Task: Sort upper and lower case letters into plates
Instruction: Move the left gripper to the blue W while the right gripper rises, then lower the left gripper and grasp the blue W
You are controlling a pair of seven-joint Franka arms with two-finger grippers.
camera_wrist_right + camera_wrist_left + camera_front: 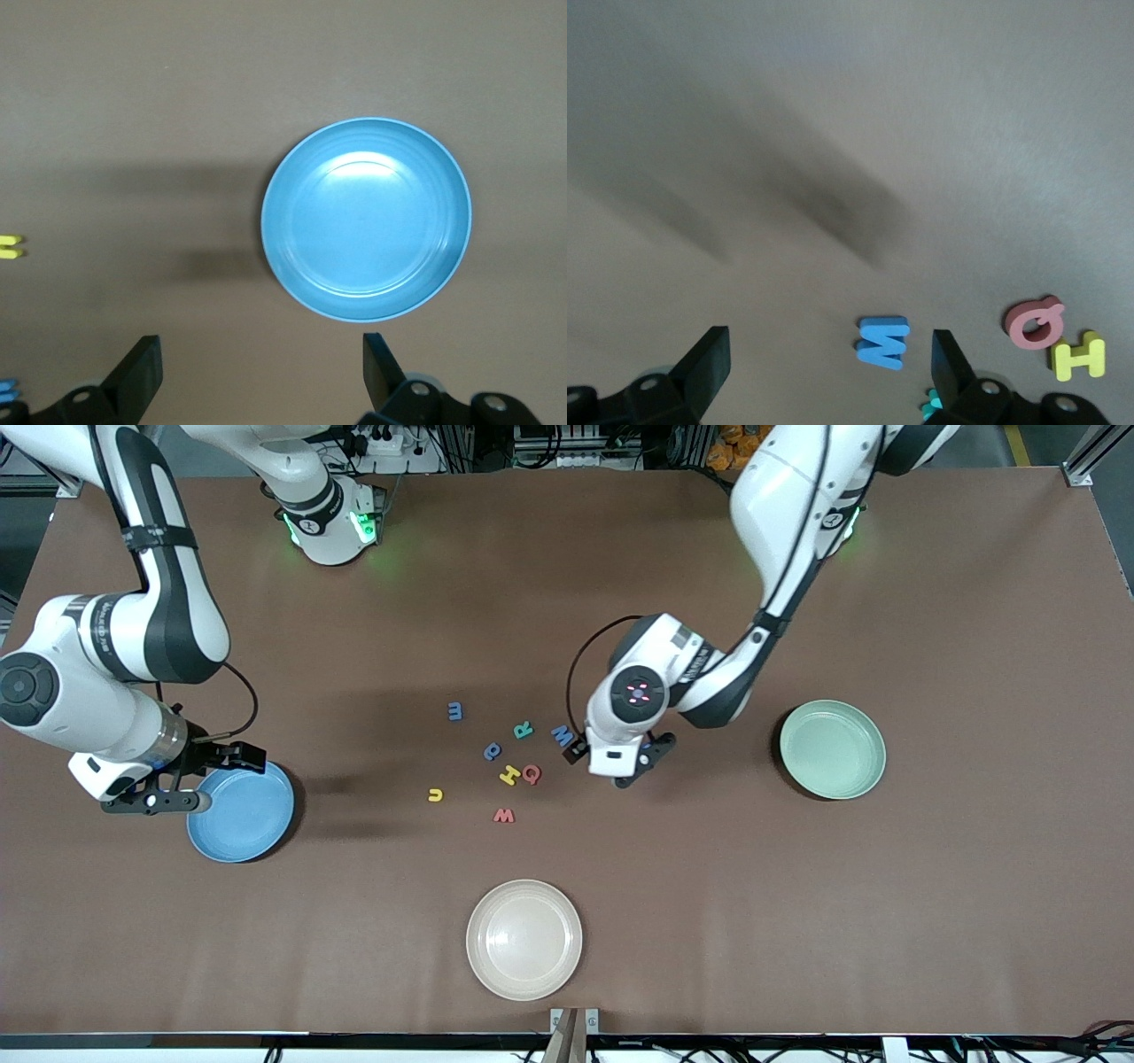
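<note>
Two light, rigid plates, a sky-blue round plastic plate (241, 813) and a pale mint-green one (833, 748), sit at the table's two ends. Between them lie tiny chunky foam-like letters (507, 772), likely light; pinch across their strokes. The left gripper (613, 767) hangs spread and empty by the blue W (883, 342); the right gripper (257, 376), spread and empty, is over the blue plate's edge.

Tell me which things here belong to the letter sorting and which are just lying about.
For the job:
- letters loose mid-table
- sky blue plate
- mint green plate
- left pincer, open
- right pincer, open

Lying about:
- cream plate
</note>
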